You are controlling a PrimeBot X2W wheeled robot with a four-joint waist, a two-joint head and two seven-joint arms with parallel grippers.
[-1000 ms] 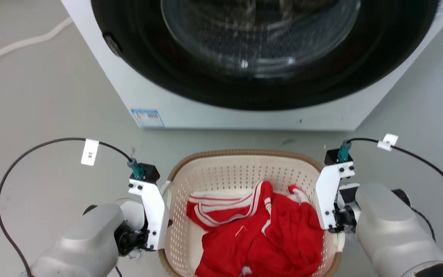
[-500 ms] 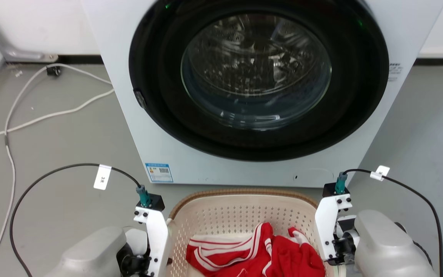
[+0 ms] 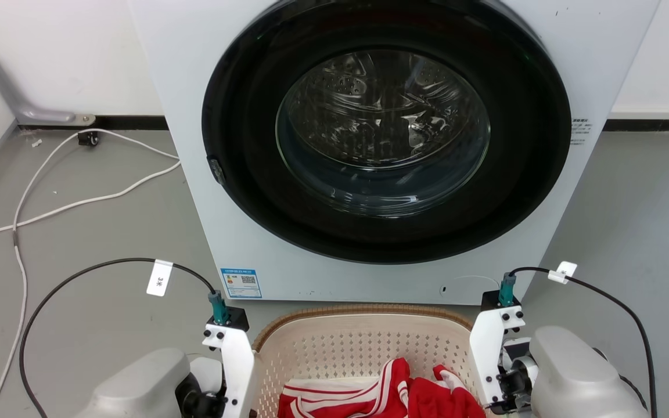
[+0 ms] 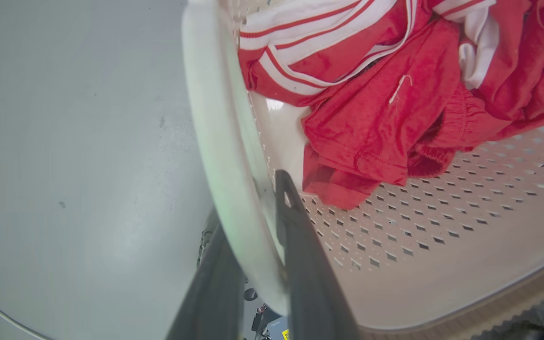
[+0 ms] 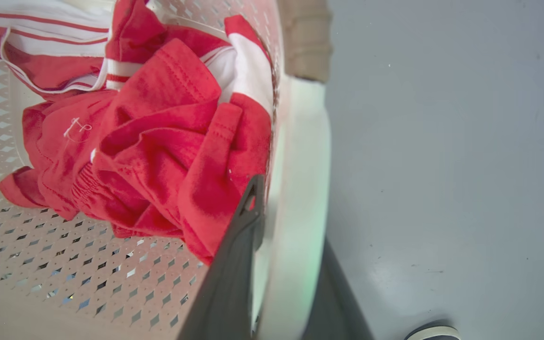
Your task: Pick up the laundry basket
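Observation:
The laundry basket (image 3: 360,310) is cream and perforated with a brown woven-look rim, and sits at the bottom middle of the head view. Red and white clothes (image 3: 381,397) lie inside it. In the left wrist view my left gripper (image 4: 248,203) is shut on the basket's white side handle (image 4: 215,123), one finger (image 4: 300,245) inside the basket and one outside. My right gripper (image 5: 291,212) is likewise shut on the opposite white handle (image 5: 300,156), its inner finger (image 5: 234,264) against the red clothes (image 5: 158,141).
A white front-loading washing machine (image 3: 207,191) with its round glass door (image 3: 384,128) closed stands just beyond the basket. White cables (image 3: 50,191) trail over the grey floor at the left. Black camera cables (image 3: 96,270) arch from both wrists.
The head camera has swung upward, so the basket and arms sit lower in the picture and the washing machine shows more fully. Both grippers stay at the basket's sides.

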